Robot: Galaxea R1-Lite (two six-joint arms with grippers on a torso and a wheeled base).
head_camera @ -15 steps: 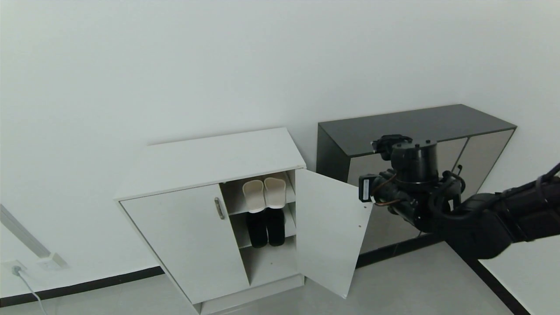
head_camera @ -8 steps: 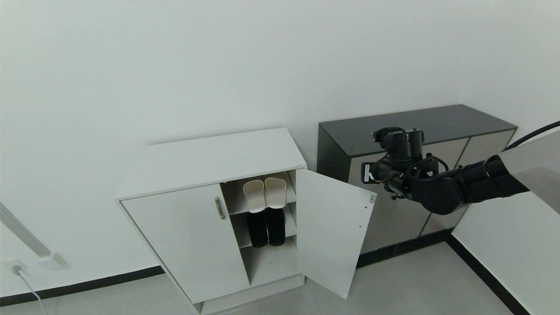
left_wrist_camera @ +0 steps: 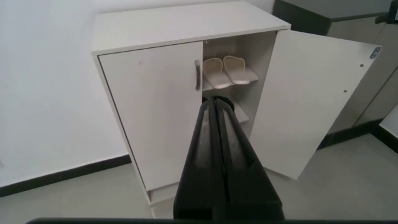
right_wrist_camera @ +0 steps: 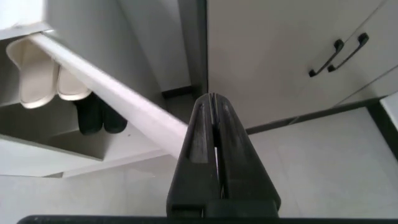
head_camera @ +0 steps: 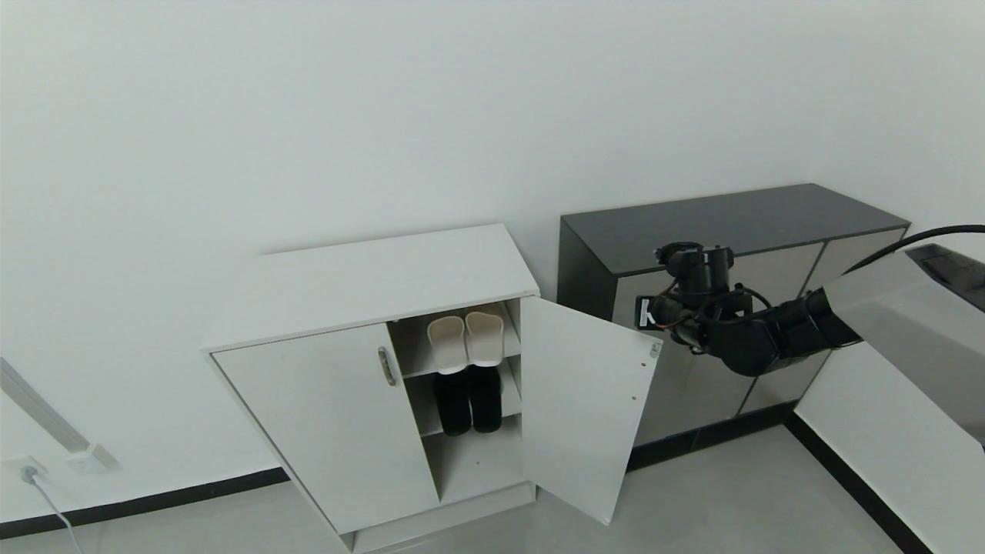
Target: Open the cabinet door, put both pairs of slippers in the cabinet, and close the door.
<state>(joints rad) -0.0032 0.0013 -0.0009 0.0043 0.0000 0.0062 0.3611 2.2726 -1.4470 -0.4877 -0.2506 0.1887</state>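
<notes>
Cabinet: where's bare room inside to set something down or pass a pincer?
Bottom bay is bare, bordered by the black slippers above, the shut left door and the open right door. Cabinet top is bare too. Crowded: the upper shelf holds the white slippers, the middle shelf the black pair.

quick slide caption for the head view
Right gripper near the free edge of the open cabinet door; white slippers shelved above black slippers inside.

Two cabinets: a white cabinet left, a dark cabinet right. The white one has two doors, a shut door and an open door, and two slipper pairs: a pale pair and a black pair.
</notes>
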